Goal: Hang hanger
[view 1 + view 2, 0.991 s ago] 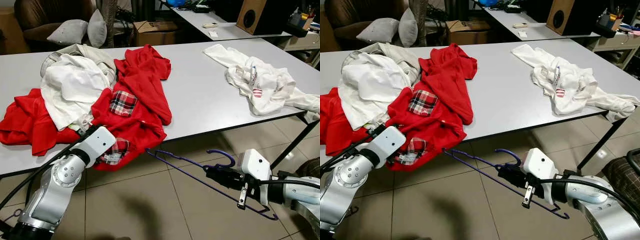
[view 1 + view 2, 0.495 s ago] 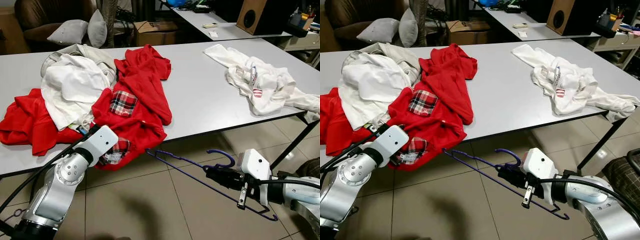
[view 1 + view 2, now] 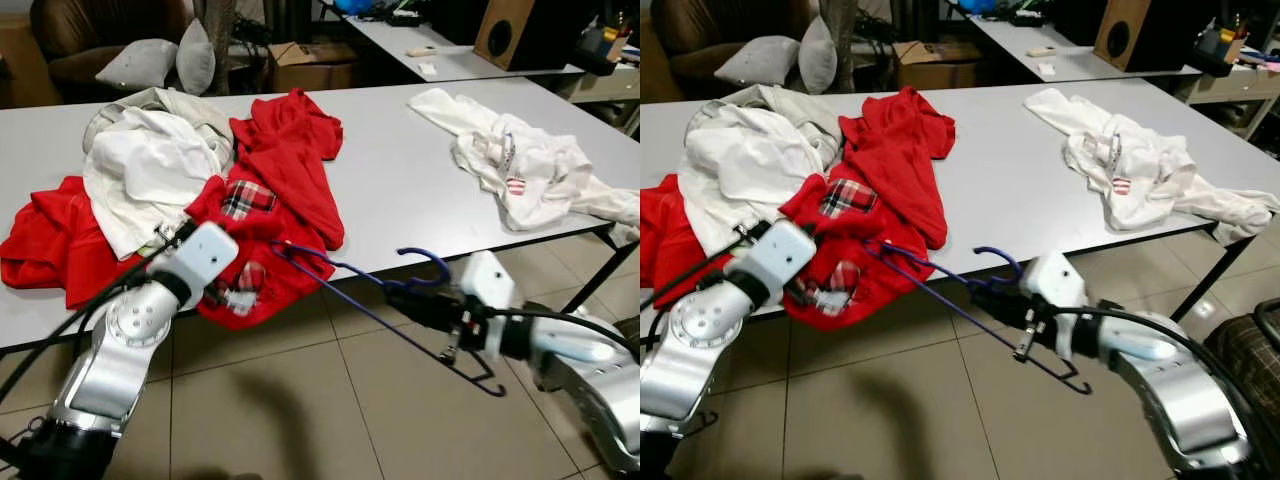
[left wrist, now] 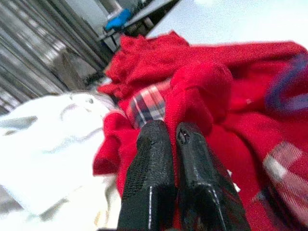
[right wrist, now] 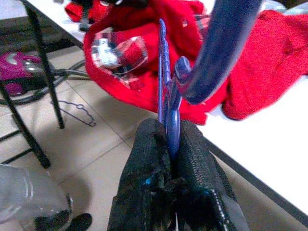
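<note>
Right wrist view: right pincer clamps hanger; red shirt beyond.

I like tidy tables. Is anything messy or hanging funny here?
Yes. The red shirt lies crumpled on the table with a white garment heaped on it, and its plaid-patched end droops over the front edge, pinched by the left gripper. The right gripper holds a purple hanger, empty, tilted.
</note>
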You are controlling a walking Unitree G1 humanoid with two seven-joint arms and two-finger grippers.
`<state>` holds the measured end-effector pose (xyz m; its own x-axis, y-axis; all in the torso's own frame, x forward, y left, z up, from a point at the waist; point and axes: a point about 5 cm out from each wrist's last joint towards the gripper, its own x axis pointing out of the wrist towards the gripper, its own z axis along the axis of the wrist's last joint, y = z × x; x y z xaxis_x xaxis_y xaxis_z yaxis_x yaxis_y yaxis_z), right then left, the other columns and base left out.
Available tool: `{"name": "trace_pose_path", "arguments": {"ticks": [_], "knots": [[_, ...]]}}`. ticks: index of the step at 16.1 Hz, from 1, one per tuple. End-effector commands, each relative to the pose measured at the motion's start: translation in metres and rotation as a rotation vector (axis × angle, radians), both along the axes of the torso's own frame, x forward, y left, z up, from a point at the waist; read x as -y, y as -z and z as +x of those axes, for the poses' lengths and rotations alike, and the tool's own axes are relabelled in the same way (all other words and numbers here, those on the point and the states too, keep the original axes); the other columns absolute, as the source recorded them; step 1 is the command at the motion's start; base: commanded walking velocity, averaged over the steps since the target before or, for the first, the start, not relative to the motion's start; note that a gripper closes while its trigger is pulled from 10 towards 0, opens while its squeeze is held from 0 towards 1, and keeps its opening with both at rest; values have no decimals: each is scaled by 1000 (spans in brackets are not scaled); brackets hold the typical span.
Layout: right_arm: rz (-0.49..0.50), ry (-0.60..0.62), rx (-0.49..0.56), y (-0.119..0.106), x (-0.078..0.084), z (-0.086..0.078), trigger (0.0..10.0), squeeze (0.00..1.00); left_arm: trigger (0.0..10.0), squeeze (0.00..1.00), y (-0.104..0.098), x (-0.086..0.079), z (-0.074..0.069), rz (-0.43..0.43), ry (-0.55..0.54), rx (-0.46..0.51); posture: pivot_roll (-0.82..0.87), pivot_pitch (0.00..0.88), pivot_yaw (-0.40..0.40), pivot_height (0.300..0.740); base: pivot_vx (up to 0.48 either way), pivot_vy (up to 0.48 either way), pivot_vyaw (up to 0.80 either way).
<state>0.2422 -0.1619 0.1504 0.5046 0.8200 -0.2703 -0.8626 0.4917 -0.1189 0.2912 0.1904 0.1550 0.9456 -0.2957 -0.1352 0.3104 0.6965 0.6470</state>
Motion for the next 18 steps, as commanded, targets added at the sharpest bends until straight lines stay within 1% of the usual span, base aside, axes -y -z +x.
{"name": "trace_pose_path", "arguments": {"ticks": [1,2,3,4,7,8,9,11,12,13,15,16,18], "knots": [[-9,-13,-1,0,0,4,10000,0,0,0,-12,1,1,-1,14,38,57,0,-47,740,0,0,0],[0,-35,-2,2,-7,11,10000,0,0,0,-21,3,3,2,25,69,61,0,-51,740,0,0,0],[9,-50,-4,2,-12,15,10000,0,0,0,-26,5,4,4,30,90,68,0,-55,740,0,0,0],[17,-61,11,1,-17,21,10000,0,0,0,-31,8,6,28,53,109,74,0,-60,740,0,0,0],[38,-69,26,-3,-21,26,10000,0,0,0,-32,12,5,73,89,105,79,0,-60,740,0,0,0],[57,-80,34,-7,-22,26,10000,0,0,0,-30,13,5,104,101,107,78,0,-59,740,0,0,0],[67,-68,57,-11,-22,29,10000,0,0,0,-29,16,5,118,116,105,76,0,-56,740,0,0,0],[77,-51,66,-11,-24,33,10000,0,0,0,-32,23,6,93,142,109,72,0,-51,740,0,0,0],[86,-53,67,-10,-29,36,10000,0,0,0,-35,33,7,42,175,104,73,0,-48,740,0,0,0],[89,-55,69,-9,-32,36,10000,0,0,0,-36,37,8,26,187,102,73,0,-48,740,0,0,0],[139,-35,90,-12,-39,45,10000,0,0,0,-33,49,8,-10,220,73,72,0,-43,740,0,0,0],[145,-25,92,-12,-41,50,10000,0,0,0,-33,53,9,-43,223,63,72,0,-44,740,0,0,0],[140,-62,77,-9,-45,52,10000,0,0,0,-34,58,11,-58,235,61,78,0,-47,740,0,0,0]]}}
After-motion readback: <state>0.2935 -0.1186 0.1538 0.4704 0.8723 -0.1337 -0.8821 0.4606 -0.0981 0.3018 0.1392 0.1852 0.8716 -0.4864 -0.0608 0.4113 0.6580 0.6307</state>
